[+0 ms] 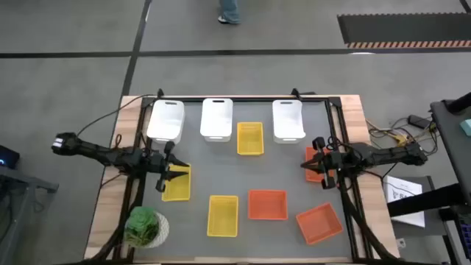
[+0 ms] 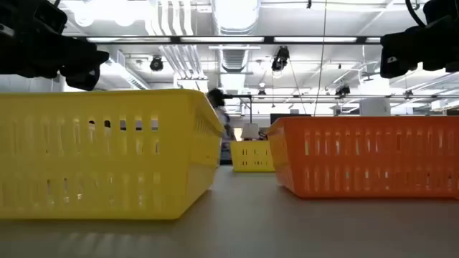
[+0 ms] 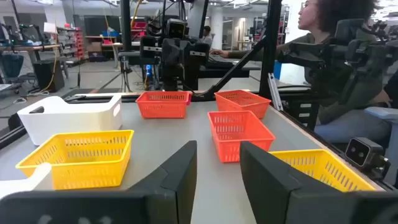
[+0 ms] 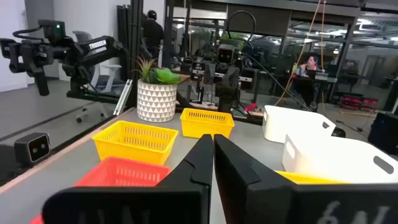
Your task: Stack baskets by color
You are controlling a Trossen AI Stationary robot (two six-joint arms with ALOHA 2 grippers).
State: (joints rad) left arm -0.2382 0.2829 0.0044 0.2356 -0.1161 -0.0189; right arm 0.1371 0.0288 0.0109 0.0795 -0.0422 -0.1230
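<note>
Baskets: nine shallow rectangular plastic baskets lie singly on the grey desk (image 1: 294, 169); three white solid-sided baskets (image 1: 216, 118) line the far edge, yellow mesh baskets (image 1: 222, 215) and orange mesh baskets (image 1: 267, 204) scattered, none stacked.
Left gripper (image 1: 163, 177): partly open, empty, above a yellow basket, at rest.
Right gripper (image 1: 315, 163): shut, empty, over an orange basket it largely hides.
Corner: green potted plant (image 1: 143, 225).

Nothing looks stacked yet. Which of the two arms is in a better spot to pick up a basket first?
Probably the left. Its left gripper hovers open right at a yellow basket on its side of the table. The right gripper is over an orange basket, but its fingers are shut and would have to open first.
</note>
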